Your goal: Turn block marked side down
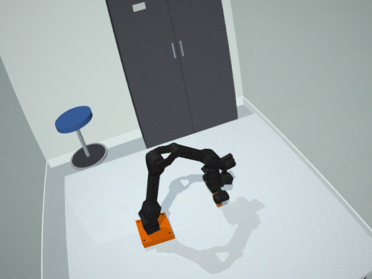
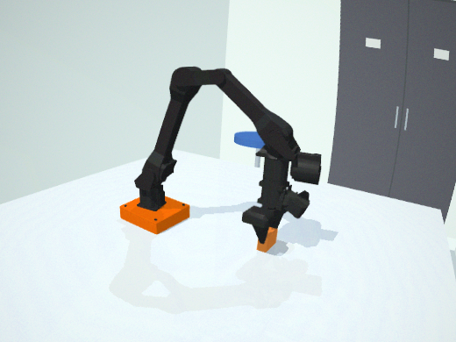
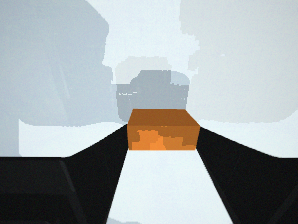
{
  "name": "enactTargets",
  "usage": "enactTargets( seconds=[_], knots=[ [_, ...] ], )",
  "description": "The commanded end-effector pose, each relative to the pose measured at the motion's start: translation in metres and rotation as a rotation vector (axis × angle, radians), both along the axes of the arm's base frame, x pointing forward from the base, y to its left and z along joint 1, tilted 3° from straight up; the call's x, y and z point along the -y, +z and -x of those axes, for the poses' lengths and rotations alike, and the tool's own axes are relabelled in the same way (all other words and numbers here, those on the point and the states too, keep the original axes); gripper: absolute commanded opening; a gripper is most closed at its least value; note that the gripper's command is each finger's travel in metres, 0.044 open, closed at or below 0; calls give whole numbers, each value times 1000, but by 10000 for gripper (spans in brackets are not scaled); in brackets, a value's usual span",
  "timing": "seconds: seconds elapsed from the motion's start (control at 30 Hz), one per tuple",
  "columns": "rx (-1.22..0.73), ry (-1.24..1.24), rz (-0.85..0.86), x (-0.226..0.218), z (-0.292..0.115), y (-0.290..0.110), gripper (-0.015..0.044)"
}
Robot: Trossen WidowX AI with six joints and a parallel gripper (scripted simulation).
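step: grasp | gripper closes on orange block, fingers touching both sides, block on table | next: lift, then roll wrist to invert

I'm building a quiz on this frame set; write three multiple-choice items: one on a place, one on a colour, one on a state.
1. Where is the small orange rectangular block?
A. between the jaws
B. on the stool
C. beside the cabinet

2. What colour is the arm's square base plate?
A. blue
B. orange
C. grey

3. How does the black parallel-jaw gripper stand?
A. wide open, apart from the block
B. shut on the block
C. lifted high above the table

A: the wrist view shows both jaws flanking the block.
B: it matches the block's orange.
B: the jaws touch the block's sides.
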State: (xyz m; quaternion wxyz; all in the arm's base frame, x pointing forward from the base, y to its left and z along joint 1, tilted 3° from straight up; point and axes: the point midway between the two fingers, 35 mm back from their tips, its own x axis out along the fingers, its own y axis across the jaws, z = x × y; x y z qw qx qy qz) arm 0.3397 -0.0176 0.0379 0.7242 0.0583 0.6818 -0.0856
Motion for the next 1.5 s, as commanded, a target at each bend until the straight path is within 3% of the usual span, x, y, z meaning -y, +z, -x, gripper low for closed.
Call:
enactTargets(
  seconds=[0.0,0.37,0.57,1.47],
  knots=[
    [0,4,-3,0,0,-1,235],
    [0,4,-3,0,0,-1,162],
    [0,4,-3,-2,2,28,5],
    [349,24,74,-2,-1,16,0]
  ],
)
